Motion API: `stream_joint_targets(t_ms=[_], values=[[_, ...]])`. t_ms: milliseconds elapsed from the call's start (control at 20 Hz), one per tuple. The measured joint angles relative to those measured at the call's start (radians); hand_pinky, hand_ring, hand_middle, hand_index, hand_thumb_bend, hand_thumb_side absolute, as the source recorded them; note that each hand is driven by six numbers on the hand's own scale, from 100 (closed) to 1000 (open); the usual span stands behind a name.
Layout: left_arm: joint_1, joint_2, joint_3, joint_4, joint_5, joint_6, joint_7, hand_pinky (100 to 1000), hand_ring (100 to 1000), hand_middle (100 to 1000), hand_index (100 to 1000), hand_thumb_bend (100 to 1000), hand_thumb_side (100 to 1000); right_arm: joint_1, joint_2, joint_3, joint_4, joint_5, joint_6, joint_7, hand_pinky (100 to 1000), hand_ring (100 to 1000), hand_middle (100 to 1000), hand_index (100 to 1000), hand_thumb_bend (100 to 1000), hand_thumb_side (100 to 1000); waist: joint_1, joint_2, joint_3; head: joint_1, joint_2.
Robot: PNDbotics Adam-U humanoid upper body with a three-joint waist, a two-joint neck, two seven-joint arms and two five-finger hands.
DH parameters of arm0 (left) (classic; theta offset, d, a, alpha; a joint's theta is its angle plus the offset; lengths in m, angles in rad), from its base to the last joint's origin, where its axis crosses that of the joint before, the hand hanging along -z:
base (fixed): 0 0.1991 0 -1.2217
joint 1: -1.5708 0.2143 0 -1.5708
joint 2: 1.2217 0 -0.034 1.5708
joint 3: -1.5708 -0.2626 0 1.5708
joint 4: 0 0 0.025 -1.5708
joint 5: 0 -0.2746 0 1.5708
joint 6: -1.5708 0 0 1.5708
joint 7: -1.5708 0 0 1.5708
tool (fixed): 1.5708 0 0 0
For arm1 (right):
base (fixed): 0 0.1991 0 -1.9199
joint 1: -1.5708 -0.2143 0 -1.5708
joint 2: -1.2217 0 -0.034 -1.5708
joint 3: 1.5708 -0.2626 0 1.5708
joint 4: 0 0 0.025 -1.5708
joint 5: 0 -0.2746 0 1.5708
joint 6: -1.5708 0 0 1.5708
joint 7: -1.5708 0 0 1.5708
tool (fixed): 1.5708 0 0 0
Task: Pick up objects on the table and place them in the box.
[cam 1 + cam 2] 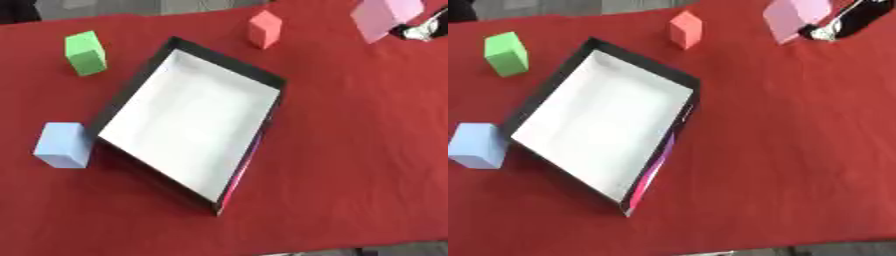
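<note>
Right hand holds pink block — box empty; three blocks outside

Red tablecloth covers table; grey floor beyond.

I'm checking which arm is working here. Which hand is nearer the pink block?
Right. The right hand is at the pink block near the top right corner, against its right side. The left hand shows in neither view, so its position can't be judged.
</note>
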Motion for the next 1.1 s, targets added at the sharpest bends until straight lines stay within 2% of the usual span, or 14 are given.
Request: stream_joint_targets(t_ms=[100,200,300,450,750,1100], values=[[0.002,0.009,0.002,-0.001,-0.003,-0.001,0.002,906,646,729,822,151,774,-0.116,0.063,0.048,-0.018,0.004,0.022,0.034,785,630,431,518,117,100,-0.015,-0.028,-0.005,-0.001,0.0],[0.005,0.018,0.003,-0.001,-0.005,-0.002,0.006,906,647,730,822,154,770,-0.216,0.142,0.1,-0.019,0.016,0.036,0.07,783,630,433,519,119,100,-0.024,-0.037,-0.007,-0.002,0.0],[0.01,0.022,0.008,-0.001,-0.006,-0.003,0.011,906,648,730,821,156,764,-0.285,0.231,0.152,-0.006,0.031,0.04,0.107,782,628,436,520,117,100,-0.025,-0.044,-0.007,-0.007,0.0],[0.018,0.027,0.02,-0.001,-0.008,-0.007,0.024,906,649,730,821,158,760,-0.353,0.347,0.217,0.02,0.048,0.034,0.153,778,626,437,520,115,100,-0.034,-0.07,-0.008,-0.011,0.0],[0.047,0.049,0.051,0.002,-0.016,-0.013,0.056,905,648,729,821,156,753,-0.378,0.517,0.297,0.016,0.078,0.023,0.179,767,624,438,518,130,100,-0.043,-0.076,-0.017,-0.012,0.0],[0.082,0.09,0.069,0.003,-0.032,-0.019,0.078,905,647,728,821,151,752,-0.338,0.619,0.374,-0.05,0.114,0.039,0.233,769,624,441,522,100,100,-0.052,-0.077,-0.038,0.035,0.0]])
